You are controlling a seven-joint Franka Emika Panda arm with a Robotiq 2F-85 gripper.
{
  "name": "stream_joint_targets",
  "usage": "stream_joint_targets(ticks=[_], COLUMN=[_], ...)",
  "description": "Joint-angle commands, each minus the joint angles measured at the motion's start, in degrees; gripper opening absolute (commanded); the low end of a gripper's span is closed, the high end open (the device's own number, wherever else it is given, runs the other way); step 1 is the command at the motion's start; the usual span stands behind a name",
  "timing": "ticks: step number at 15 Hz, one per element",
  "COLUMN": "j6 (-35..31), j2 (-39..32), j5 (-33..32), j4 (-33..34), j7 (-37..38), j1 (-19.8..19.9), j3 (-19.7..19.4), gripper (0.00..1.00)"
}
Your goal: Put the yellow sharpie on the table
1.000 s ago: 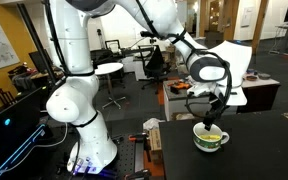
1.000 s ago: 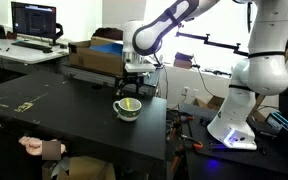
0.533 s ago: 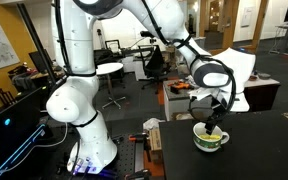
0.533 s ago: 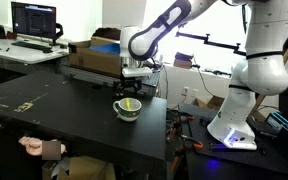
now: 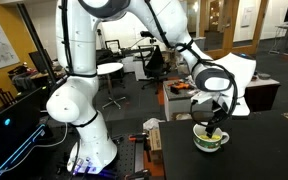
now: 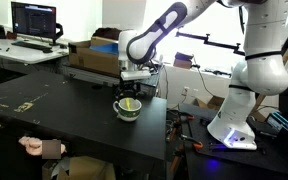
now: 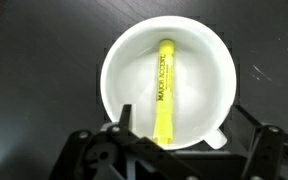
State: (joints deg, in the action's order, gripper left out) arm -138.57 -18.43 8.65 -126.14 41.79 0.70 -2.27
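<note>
The yellow sharpie (image 7: 165, 88) lies inside the white mug (image 7: 124, 65), with the claw (image 7: 184, 118) spread open over it.

The pincer (image 5: 215, 124) hangs just over the mug (image 5: 210, 141) on the table (image 5: 269, 150).

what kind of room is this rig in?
Probably an open-plan office or research lab. A lit computer monitor sits on a cluttered desk. Behind the arm in an exterior view, there is a black office chair and a round white table.
</note>
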Motion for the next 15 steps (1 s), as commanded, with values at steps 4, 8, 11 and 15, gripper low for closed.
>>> stream_joint_targets(ticks=[4,8,11,15], j6=[-0.91,-1.27,-3.82,-9.83], j2=[-1.30,-1.06,0.26,2.74], j5=[-1.02,-2.10,-2.83,-2.99], j4=[0.91,0.52,-1.13,-4.69], j7=[0.95,1.76,2.04,2.23], j1=[-1.92,-2.61,-3.37,-4.56], j3=[-1.85,-2.28,-2.56,-2.87], gripper=[0.92,0.91,0.94,0.92])
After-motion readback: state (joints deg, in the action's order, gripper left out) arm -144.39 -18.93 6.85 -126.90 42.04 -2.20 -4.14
